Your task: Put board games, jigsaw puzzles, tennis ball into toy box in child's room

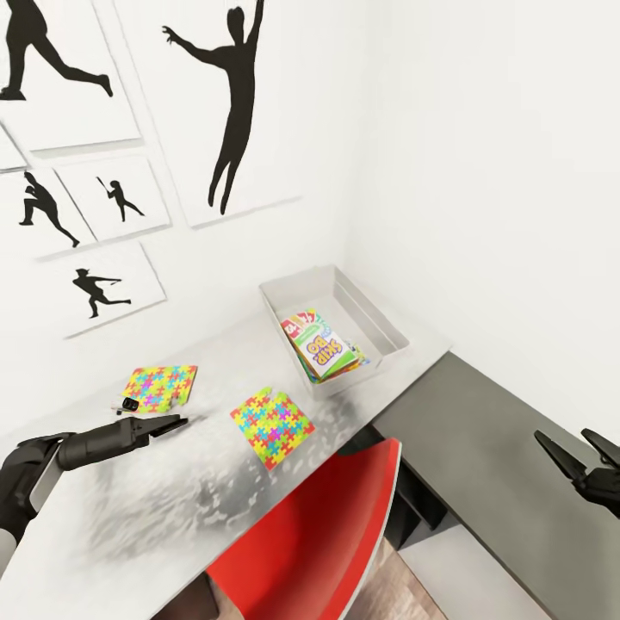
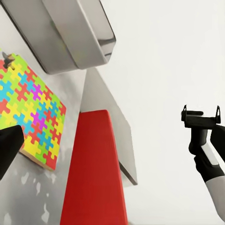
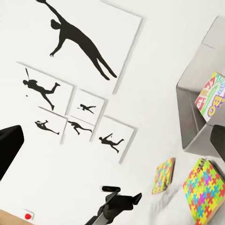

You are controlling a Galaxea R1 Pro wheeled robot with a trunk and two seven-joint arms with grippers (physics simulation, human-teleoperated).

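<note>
pale marbled tabletop (image 1: 155,517) runs along the wall into the room corner. light-grey toy box (image 1: 379,320) sits at the far end of it, close to both walls, with board games (image 1: 323,346) stacked inside near its front wall; blue, red and green print shows, top box tilted a little. how many lie in the stack i cannot tell.

two jigsaw puzzles lie flat on the tabletop, apart from each other. one jigsaw puzzle (image 1: 160,387) is toward the wall edge; the other jigsaw puzzle (image 1: 272,427) lies close to the front edge, between the first and the toy box, short of the box.

left tool (image 1: 164,424) hangs low over the tabletop just in front of the wall-side puzzle, fingers spread wide open, empty. whether it touches the surface i cannot tell.

right tool (image 1: 575,448) is held well off the tabletop, over the lower dark-grey cabinet (image 1: 482,448), fingers spread, released and empty.

red chair (image 1: 327,534) tucked against the front edge. black silhouette pictures (image 1: 228,95) of athletes on the white wall behind.
</note>
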